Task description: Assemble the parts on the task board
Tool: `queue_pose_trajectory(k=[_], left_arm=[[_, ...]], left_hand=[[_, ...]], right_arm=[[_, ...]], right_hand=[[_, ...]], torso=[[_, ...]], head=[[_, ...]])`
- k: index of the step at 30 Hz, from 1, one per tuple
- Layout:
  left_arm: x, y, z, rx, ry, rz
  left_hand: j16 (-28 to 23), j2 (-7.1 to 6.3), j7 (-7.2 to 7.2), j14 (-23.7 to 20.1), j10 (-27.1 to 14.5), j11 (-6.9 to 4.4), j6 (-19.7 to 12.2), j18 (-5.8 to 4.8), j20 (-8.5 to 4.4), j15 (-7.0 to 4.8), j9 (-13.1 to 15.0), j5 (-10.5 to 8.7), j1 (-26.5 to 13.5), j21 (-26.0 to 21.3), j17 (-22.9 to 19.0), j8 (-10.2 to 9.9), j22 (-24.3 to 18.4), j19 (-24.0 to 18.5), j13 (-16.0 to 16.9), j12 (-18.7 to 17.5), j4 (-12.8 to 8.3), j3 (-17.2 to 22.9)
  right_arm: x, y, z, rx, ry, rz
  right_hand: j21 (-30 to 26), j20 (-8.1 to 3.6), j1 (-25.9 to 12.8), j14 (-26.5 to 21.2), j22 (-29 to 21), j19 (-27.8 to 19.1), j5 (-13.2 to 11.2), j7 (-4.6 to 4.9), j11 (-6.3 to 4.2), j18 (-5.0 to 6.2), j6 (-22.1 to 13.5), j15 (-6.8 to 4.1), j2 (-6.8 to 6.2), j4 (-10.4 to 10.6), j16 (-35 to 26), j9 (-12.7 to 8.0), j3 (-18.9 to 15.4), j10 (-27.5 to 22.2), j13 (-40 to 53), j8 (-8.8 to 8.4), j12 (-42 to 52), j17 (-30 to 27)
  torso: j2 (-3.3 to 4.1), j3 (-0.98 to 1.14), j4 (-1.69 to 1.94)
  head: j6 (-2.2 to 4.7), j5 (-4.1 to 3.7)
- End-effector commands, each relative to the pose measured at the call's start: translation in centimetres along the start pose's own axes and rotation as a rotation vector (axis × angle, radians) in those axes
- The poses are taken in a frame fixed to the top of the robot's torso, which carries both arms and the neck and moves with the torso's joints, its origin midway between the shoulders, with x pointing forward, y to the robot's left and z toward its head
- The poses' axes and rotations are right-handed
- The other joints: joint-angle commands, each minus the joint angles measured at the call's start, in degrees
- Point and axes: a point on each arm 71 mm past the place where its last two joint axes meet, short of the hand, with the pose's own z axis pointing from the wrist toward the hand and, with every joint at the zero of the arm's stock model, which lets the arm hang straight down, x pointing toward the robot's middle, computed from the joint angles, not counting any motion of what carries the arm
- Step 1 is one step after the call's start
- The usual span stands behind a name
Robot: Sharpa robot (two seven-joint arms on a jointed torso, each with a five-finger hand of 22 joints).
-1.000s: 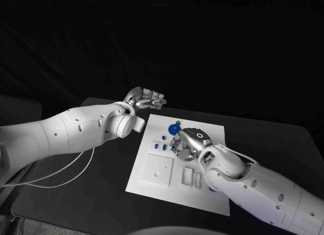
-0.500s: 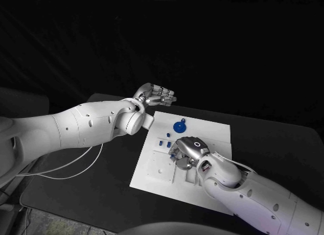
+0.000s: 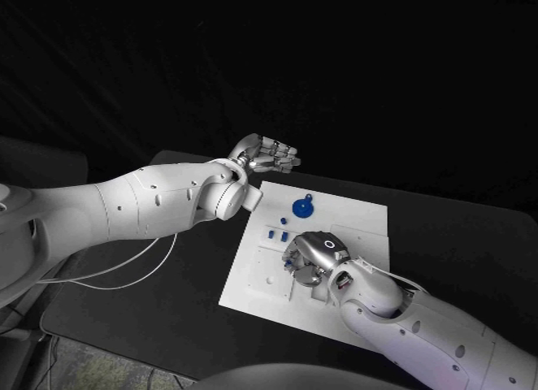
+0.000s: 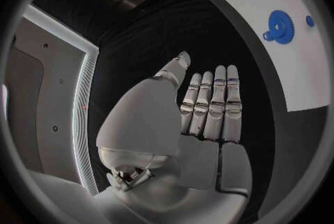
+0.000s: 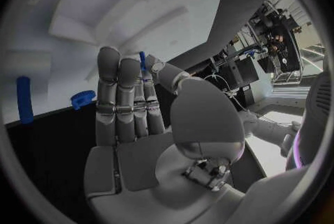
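Lying on board (image 3: 353, 218): one gear (image 3: 302, 208) at 12 o'clock, two pegs (image 3: 276, 236) at 9. Pinching one peg (image 5: 142, 61), right hand (image 3: 311, 258) over centre. Hovering off-board, left hand (image 3: 266, 153), fingers straight, holding nothing.

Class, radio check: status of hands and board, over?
Left hand open, off the board. Right hand over the board, pinching a blue part. Gear clear.

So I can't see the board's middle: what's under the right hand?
The right hand hovers over the task board, pinching a thin blue part. The recesses beneath it are covered; blue pegs show beside it.
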Motion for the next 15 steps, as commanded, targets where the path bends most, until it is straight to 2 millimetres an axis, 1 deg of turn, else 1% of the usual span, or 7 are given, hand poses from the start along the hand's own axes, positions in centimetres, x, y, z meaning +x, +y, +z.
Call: queue_pose_trajectory(k=[1,6,10,15], left_arm=[[0.14,-0.27,0.04,0.02,0.003,0.006],[0.09,-0.24,0.04,0.018,0.003,0.006],[-0.01,-0.2,0.04,0.016,0.003,0.006],[-0.04,-0.18,0.05,0.016,0.003,0.006]], left_hand=[[-0.22,0.56,0.02,-0.51,-0.35,0.07,0.28,0.21,0.33,-0.01,0.03,-0.07,-0.18,0.35,-0.02,0.2,-0.1,0.13,-0.02,0.0,-0.43,-0.07],[-0.22,0.56,0.02,-0.51,-0.35,0.07,0.28,0.21,0.33,-0.01,0.03,-0.07,-0.18,0.35,-0.02,0.2,-0.1,0.13,-0.02,0.0,-0.43,-0.07],[-0.22,0.57,0.06,-0.56,-0.41,0.1,0.23,0.22,0.36,0.02,0.02,-0.07,-0.27,0.37,-0.01,0.18,-0.15,0.1,-0.02,0.0,-0.38,-0.12],[-0.22,0.57,0.06,-0.56,-0.41,0.1,0.23,0.22,0.36,0.02,0.02,-0.07,-0.27,0.37,-0.01,0.18,-0.15,0.1,-0.02,0.0,-0.38,-0.12]], right_arm=[[0.3,0.13,-0.14,-0.007,0.011,-0.013],[0.46,0.2,-0.29,-0.008,0.016,-0.012],[0.59,0.28,-0.44,-0.008,0.02,-0.011],[0.7,0.3,-0.5,-0.006,0.022,-0.011]], right_hand=[[-0.32,0.03,-0.15,-0.07,0.05,0.44,0.19,-0.15,0.07,0.97,0.4,-0.3,0.53,-0.34,0.37,0.1,0.06,0.22,0.06,0.2,0.29,-0.05],[-0.6,0.02,-0.17,-0.11,0.65,0.49,0.21,-0.14,0.07,1.0,0.39,-0.31,0.57,-0.38,0.38,0.1,0.09,0.24,0.06,0.2,0.3,-0.13],[-0.66,0.02,-0.22,-0.1,0.8,0.54,0.24,-0.15,0.07,1.0,0.4,-0.31,0.57,-0.39,0.39,0.11,0.12,0.25,0.06,0.21,0.31,-0.15],[-0.66,0.02,-0.22,-0.1,0.8,0.54,0.24,-0.15,0.07,1.0,0.4,-0.31,0.57,-0.39,0.39,0.11,0.12,0.25,0.06,0.21,0.31,-0.15]], torso=[[-0.01,0.0,0.02],[0.0,0.0,0.06],[0.0,-0.05,-0.06],[0.0,0.02,0.04]], head=[[-0.25,0.13],[-0.39,0.17],[-0.31,0.02],[-0.45,-0.05]])
